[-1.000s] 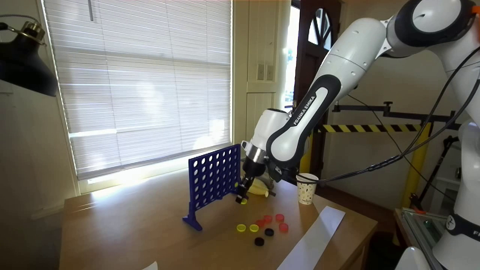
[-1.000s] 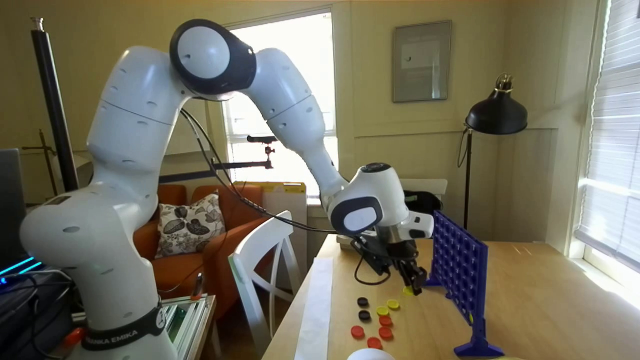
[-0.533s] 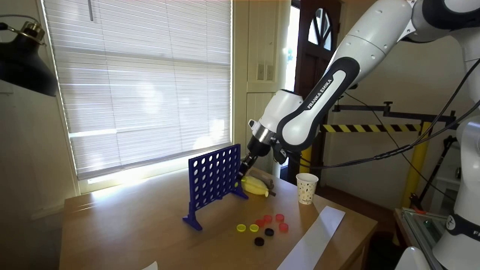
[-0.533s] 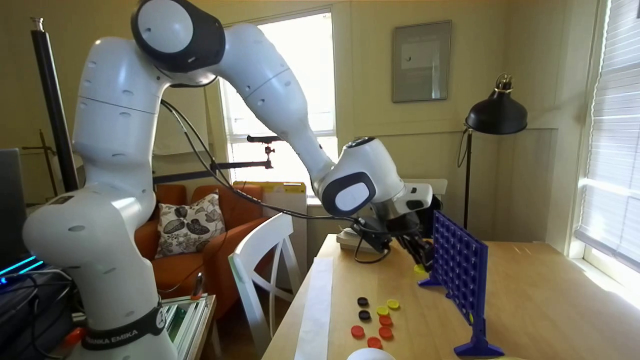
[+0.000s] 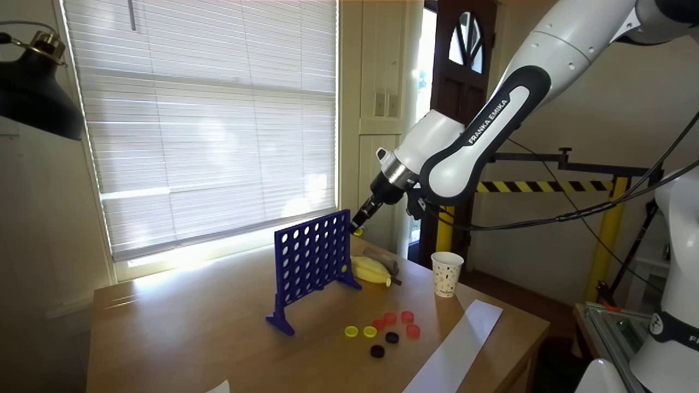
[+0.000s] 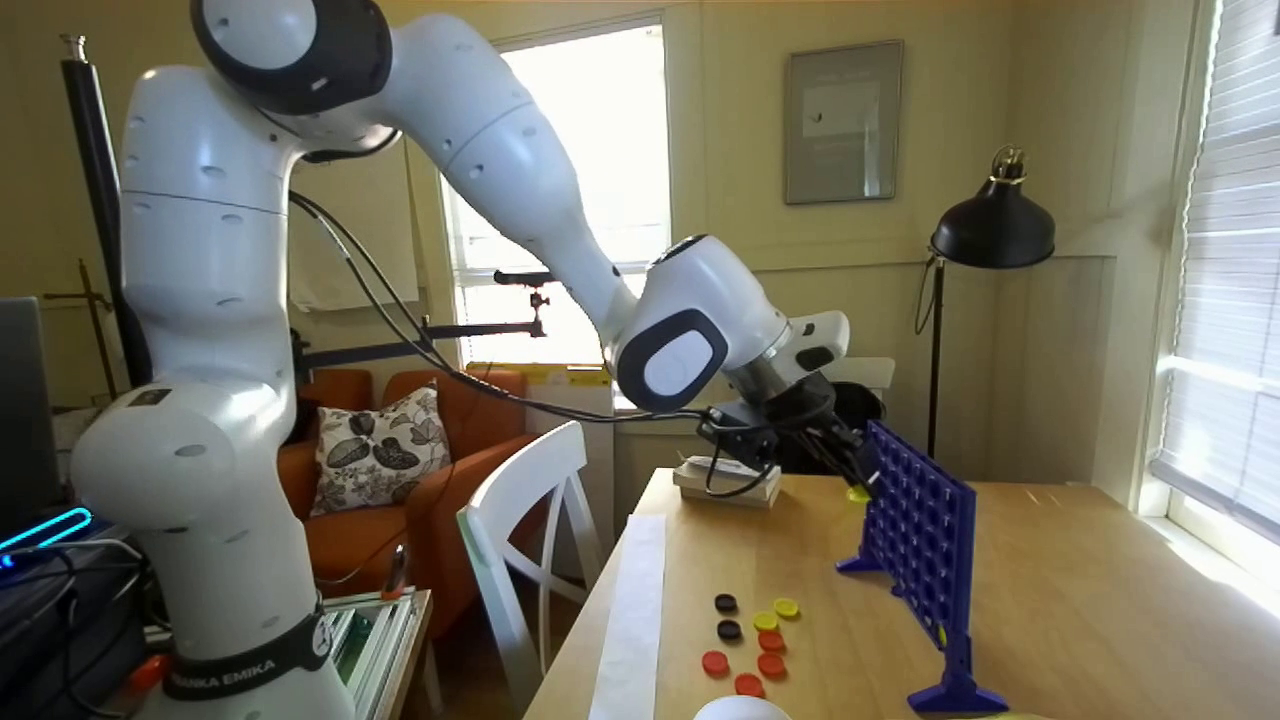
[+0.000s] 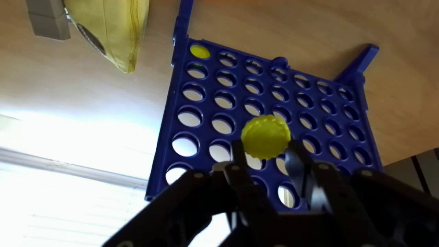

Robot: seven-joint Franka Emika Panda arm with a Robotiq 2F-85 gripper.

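I have a yellow disc (image 7: pixel 265 135) pinched between the fingertips of my gripper (image 7: pixel 265 146), well above the table (image 5: pixel 191 338) and near the face of the upright blue rack (image 7: pixel 207 108); whether they touch I can't tell. A second yellow disc (image 7: pixel 200 51) fills a bottom-corner slot there. Near that corner lies a yellow pouch (image 5: pixel 371 270). Loose on the table I see two yellow discs (image 5: pixel 351 331), four red discs (image 5: pixel 413 331), two black discs (image 5: pixel 377 351); a speckled paper cup (image 5: pixel 446 275) stands there too.

Speckled paper cup (image 5: pixel 446 275) stands upright on wooden table (image 5: pixel 191 333), near white paper strip (image 5: pixel 458 346); yellow pouch (image 7: pixel 109 27) lies there also. White chair (image 6: pixel 520 468) near table. Patterned cushion (image 6: pixel 385 445) rests on orange armchair (image 6: pixel 445 530). Framed picture (image 6: pixel 842 122) hangs on wall (image 6: pixel 745 150).
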